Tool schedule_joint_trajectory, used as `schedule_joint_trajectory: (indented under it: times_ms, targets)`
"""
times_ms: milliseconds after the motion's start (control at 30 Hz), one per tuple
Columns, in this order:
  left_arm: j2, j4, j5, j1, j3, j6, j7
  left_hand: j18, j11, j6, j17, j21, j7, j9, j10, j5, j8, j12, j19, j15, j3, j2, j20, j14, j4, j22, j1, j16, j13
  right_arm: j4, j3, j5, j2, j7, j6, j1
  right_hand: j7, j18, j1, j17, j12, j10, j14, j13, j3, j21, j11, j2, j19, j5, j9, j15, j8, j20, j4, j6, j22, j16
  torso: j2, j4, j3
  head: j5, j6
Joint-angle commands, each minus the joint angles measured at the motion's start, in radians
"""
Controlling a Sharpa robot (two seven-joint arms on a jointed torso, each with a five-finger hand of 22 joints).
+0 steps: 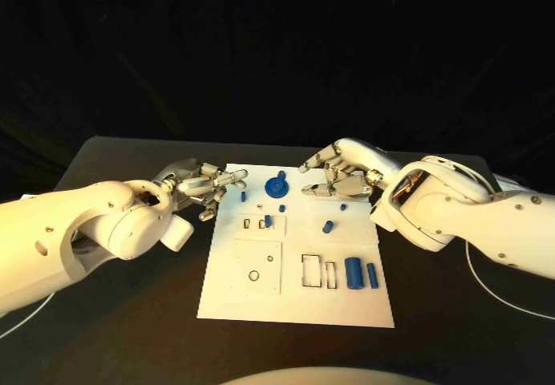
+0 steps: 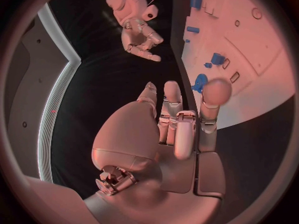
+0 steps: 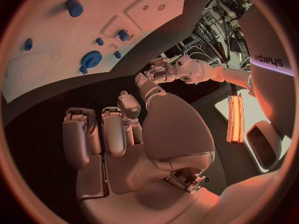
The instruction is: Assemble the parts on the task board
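Both my silver hands, left [image 1: 199, 186] and right [image 1: 342, 176], hover empty-fingered above the white plastic task board [image 1: 232, 293], so next I judge I must pick a small blue part [image 1: 354, 268]

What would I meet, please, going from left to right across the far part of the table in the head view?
Left arm → left hand at the task board's left edge → small blue peg → blue gear → right hand → right arm.
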Motion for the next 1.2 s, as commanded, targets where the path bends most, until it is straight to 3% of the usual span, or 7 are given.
schedule_joint_trajectory:
  times_ms: [33, 167, 367, 500, 700, 867, 1200]
  targets:
    - [0.021, -0.015, -0.319, 0.032, 0.001, 0.163, -0.339, -0.021, -0.005, -0.009, 0.263, 0.090, -0.015, 0.038, 0.015, -0.002, 0.048, 0.119, 0.006, -0.009, -0.026, 0.008, -0.001, 0.104, 0.035, 0.104, -0.026, 0.012, 0.121, 0.004, 0.000, 0.185, -0.026, 0.076, 0.037, 0.015, 0.001, 0.000, 0.010, 0.067, 0.008, 0.002, 0.061, 0.003, 0.003, 0.001, 0.000, 0.003, 0.005, 0.006, 0.001, 0.006, 0.003, 0.000, -0.005, 0.005, 0.067, 0.007, -0.012, -0.0086, 0.0059, 0.005, -0.003]
    - [0.059, -0.030, -0.477, 0.071, 0.001, 0.256, -0.480, -0.038, -0.024, -0.019, 0.263, 0.211, -0.037, 0.129, 0.060, -0.024, 0.152, 0.243, 0.019, -0.023, -0.089, 0.004, -0.009, 0.104, 0.107, 0.253, -0.050, 0.012, 0.254, -0.003, 0.000, 0.216, -0.052, 0.074, 0.034, 0.029, 0.001, -0.001, 0.010, 0.067, 0.009, 0.004, 0.061, 0.003, 0.003, 0.002, 0.000, 0.005, 0.005, 0.008, 0.001, 0.006, 0.002, 0.000, -0.004, 0.004, 0.068, 0.007, -0.018, -0.0129, 0.0129, 0.010, -0.009]
    - [0.156, -0.095, -0.577, 0.094, 0.000, 0.337, -0.584, -0.054, -0.037, -0.032, 0.263, 0.287, -0.053, 0.190, 0.096, -0.028, 0.210, 0.300, 0.041, -0.037, -0.144, 0.010, -0.022, 0.104, 0.129, 0.354, -0.090, 0.012, 0.320, -0.016, 0.000, 0.226, -0.062, 0.065, 0.026, 0.034, 0.002, -0.001, 0.006, 0.066, 0.010, 0.006, 0.061, 0.003, -0.001, 0.002, 0.000, 0.006, 0.006, 0.012, 0.001, 0.007, 0.001, 0.000, -0.001, 0.004, 0.069, 0.006, -0.025, -0.0104, 0.0163, 0.012, -0.014]
    - [0.227, -0.155, -0.623, 0.098, -0.005, 0.370, -0.633, -0.057, -0.039, -0.053, 0.263, 0.306, -0.055, 0.224, 0.100, -0.028, 0.234, 0.310, 0.040, -0.039, -0.177, 0.030, -0.025, 0.104, 0.126, 0.379, -0.113, 0.012, 0.335, -0.023, 0.000, 0.228, -0.060, 0.057, 0.022, 0.035, 0.002, -0.001, 0.005, 0.066, 0.010, 0.006, 0.062, 0.002, -0.002, 0.002, 0.000, 0.006, 0.006, 0.013, 0.001, 0.007, 0.001, 0.000, 0.000, 0.004, 0.068, 0.006, -0.027, -0.0111, 0.0184, 0.014, -0.016]
    - [0.308, -0.231, -0.663, 0.100, -0.014, 0.405, -0.672, -0.065, -0.042, -0.070, 0.263, 0.338, -0.058, 0.268, 0.112, -0.028, 0.267, 0.330, 0.050, -0.041, -0.205, 0.045, -0.026, 0.104, 0.126, 0.424, -0.094, 0.012, 0.362, -0.029, 0.000, 0.229, -0.058, 0.046, 0.020, 0.035, 0.002, -0.001, 0.003, 0.065, 0.010, 0.006, 0.062, 0.001, -0.004, 0.002, 0.000, 0.007, 0.006, 0.019, 0.001, 0.007, 0.001, 0.000, 0.001, 0.004, 0.068, 0.005, -0.024, -0.0114, 0.0176, 0.013, -0.019]
    - [0.357, -0.270, -0.671, 0.100, -0.018, 0.436, -0.679, -0.069, -0.045, -0.077, 0.263, 0.357, -0.062, 0.300, 0.120, -0.028, 0.291, 0.344, 0.059, -0.044, -0.224, 0.052, -0.028, 0.104, 0.127, 0.452, -0.090, 0.012, 0.379, -0.033, 0.000, 0.228, -0.055, 0.038, 0.021, 0.035, 0.002, -0.001, 0.002, 0.065, 0.010, 0.006, 0.062, 0.001, -0.006, 0.002, 0.000, 0.006, 0.006, 0.023, 0.000, 0.007, 0.001, 0.000, 0.002, 0.004, 0.068, 0.005, -0.023, -0.0110, 0.0170, 0.012, -0.021]
    - [0.412, -0.316, -0.674, 0.098, -0.023, 0.491, -0.684, -0.073, -0.048, -0.084, 0.263, 0.370, -0.066, 0.331, 0.125, -0.027, 0.312, 0.351, 0.065, -0.046, -0.242, 0.056, -0.030, 0.104, 0.127, 0.472, -0.093, 0.012, 0.389, -0.038, 0.000, 0.228, -0.050, 0.031, 0.026, 0.035, 0.002, 0.000, -0.001, 0.064, 0.008, 0.006, 0.061, -0.002, -0.010, 0.001, 0.000, 0.005, 0.006, 0.031, 0.000, 0.007, 0.000, 0.000, 0.004, 0.004, 0.067, 0.004, -0.022, -0.0120, 0.0169, 0.009, -0.030]
